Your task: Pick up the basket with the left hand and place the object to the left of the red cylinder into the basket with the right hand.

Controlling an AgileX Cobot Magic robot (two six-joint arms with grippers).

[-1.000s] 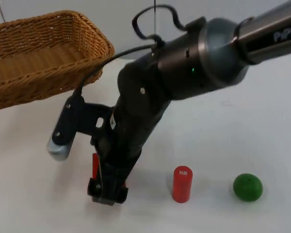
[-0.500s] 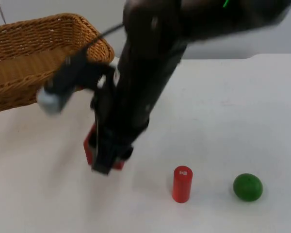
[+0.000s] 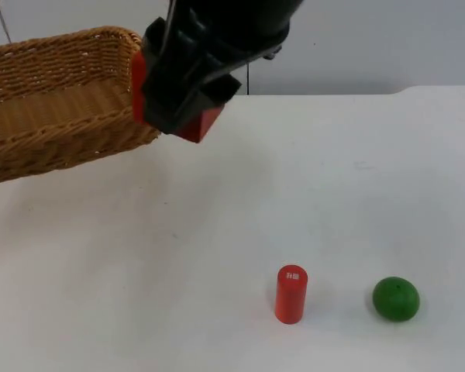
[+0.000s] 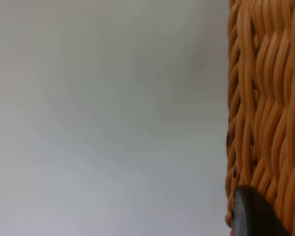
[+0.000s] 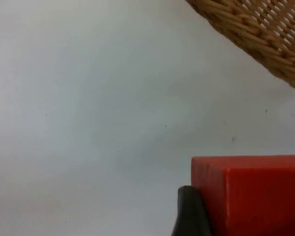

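Two hands are yours to watch: your right hand (image 3: 178, 101) pinches the red block (image 3: 198, 124) in the air beside the basket (image 3: 54, 116) rim. Your left hand (image 4: 253, 216) grips the basket wall, lifted. On the bench (image 3: 333, 194) stand the cylinder (image 3: 291, 294) and green ball (image 3: 395, 298).

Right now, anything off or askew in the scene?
Nothing stands out. The right gripper holds the red block in the air beside the raised basket. The red cylinder stands upright, the green ball beside it.

Even bright light, soft shadows
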